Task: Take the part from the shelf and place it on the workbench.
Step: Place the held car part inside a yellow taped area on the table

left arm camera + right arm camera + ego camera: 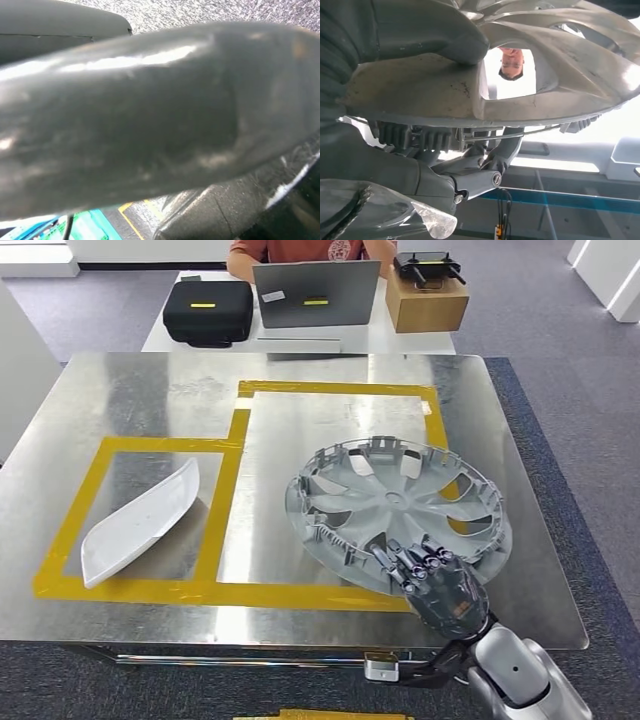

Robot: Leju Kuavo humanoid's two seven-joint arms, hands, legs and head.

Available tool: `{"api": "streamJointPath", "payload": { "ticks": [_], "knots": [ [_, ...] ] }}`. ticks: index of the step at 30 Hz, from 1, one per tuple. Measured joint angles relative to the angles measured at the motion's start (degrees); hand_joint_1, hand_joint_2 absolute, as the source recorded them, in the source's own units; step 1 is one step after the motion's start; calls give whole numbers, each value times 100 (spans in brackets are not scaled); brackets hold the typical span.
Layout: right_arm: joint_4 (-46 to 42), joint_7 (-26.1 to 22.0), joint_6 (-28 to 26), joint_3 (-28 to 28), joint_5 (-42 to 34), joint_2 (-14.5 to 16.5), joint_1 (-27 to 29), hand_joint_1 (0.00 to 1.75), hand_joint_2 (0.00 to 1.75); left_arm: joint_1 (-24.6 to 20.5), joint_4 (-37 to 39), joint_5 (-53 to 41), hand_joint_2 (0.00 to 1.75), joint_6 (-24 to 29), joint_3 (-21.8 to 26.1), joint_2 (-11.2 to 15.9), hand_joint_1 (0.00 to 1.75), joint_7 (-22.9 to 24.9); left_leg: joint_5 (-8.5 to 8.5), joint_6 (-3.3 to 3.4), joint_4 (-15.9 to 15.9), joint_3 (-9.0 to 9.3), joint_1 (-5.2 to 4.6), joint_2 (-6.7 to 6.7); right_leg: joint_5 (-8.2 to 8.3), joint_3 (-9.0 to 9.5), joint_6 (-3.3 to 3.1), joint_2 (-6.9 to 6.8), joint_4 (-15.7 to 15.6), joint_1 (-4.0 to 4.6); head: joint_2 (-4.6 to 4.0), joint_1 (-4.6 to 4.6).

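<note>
A grey wheel cover [392,505] lies inner side up over the larger yellow-taped rectangle [332,389] on the steel workbench [151,390], its right rim overlapping the tape. My right hand [438,585] grips the cover's near rim at the bench's front right. In the right wrist view the thumb [433,30] presses on one face of the wheel cover [554,65] and the fingers [478,175] curl under the other. I cannot tell whether the cover rests on the bench. A blurred grey piece of my left hand [45,20] shows; its fingers are hidden.
A white curved part [140,520] lies in the smaller taped rectangle at the left. Behind the bench a white table carries a black case [207,310], a laptop [315,295] and a cardboard box [426,302]. A person [302,248] sits there.
</note>
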Motion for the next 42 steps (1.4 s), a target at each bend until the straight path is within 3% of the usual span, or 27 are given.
{"api": "streamJointPath", "payload": {
  "ticks": [18,33,36,42],
  "knots": [
    [35,57,-7,88,1,-100,12,0,0,-2,1,66,0,48,-2,22,0,52,1,0,0,0,0,0,1,0,0,1,0,-1,0,0],
    [111,627,-7,-331,-2,-343,99,0,0,47,2,163,0,93,0,23,0,47,1,1,1,1,-1,1,1,1,1,1,-1,-1,0,1],
    [89,497,-7,-462,-2,-359,170,0,0,63,2,180,0,90,0,26,0,3,0,1,1,1,-1,0,1,1,1,0,-1,-1,0,1],
    [-131,-205,-9,-682,-2,-267,288,0,0,72,2,203,0,25,0,31,0,-64,0,0,1,2,0,1,1,1,1,1,-1,0,0,0]
  ]
}}
